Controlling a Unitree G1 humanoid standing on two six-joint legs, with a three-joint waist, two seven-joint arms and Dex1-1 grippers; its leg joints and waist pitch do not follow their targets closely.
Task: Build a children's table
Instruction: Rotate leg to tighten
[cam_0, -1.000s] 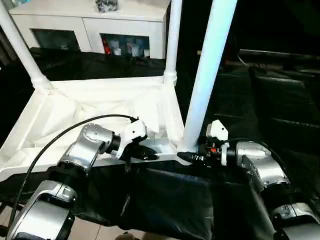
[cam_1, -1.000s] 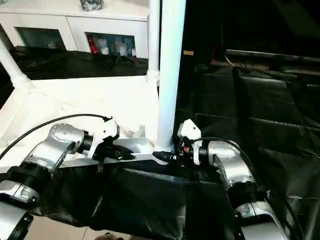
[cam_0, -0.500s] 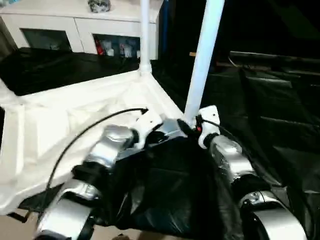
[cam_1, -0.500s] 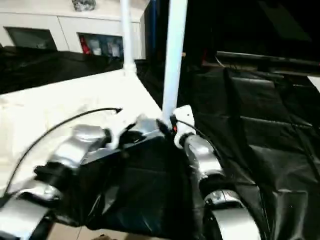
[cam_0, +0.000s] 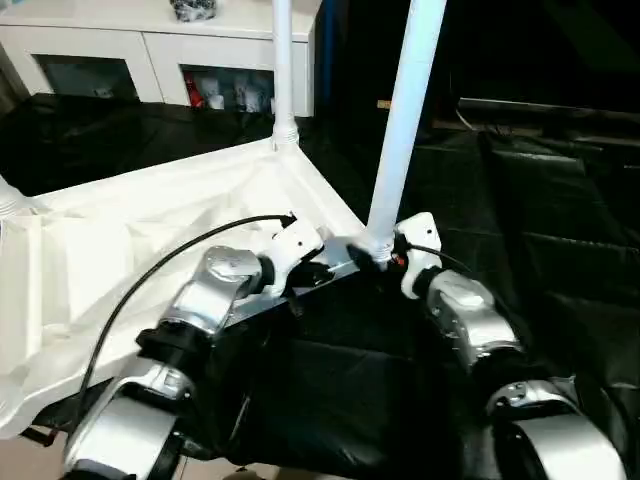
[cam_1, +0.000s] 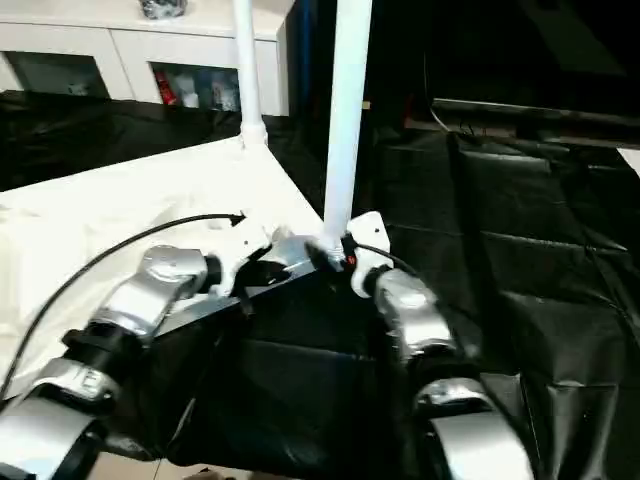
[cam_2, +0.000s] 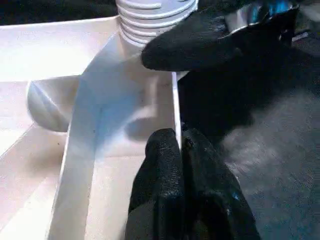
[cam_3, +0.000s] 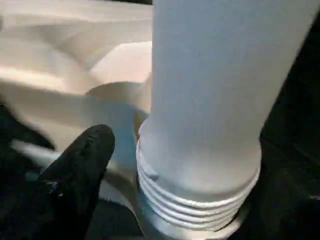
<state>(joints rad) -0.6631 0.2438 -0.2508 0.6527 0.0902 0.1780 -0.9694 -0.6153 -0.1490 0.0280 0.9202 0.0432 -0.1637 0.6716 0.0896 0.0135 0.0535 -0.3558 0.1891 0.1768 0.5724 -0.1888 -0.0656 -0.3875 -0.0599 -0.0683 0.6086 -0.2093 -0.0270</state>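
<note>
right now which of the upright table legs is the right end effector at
The thick near-corner leg, whose threaded base the right end effector flanks. The thinner-looking leg stands at the far corner, away from both arms.

Smooth white plastic tabletop (cam_0: 130, 250) and ribbed-ended leg (cam_3: 210, 100); crinkled glossy black sheeting (cam_0: 540, 250) underneath; brushed silver metal forearms (cam_0: 465, 320), matt black rubbery fingers (cam_2: 175, 175).

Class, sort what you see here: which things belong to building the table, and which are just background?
Job: white plastic ribbed tabletop; near white tube leg, threads showing; far white tube leg.
Background: white glass-fronted cabinet; black plastic sheeting.
</note>
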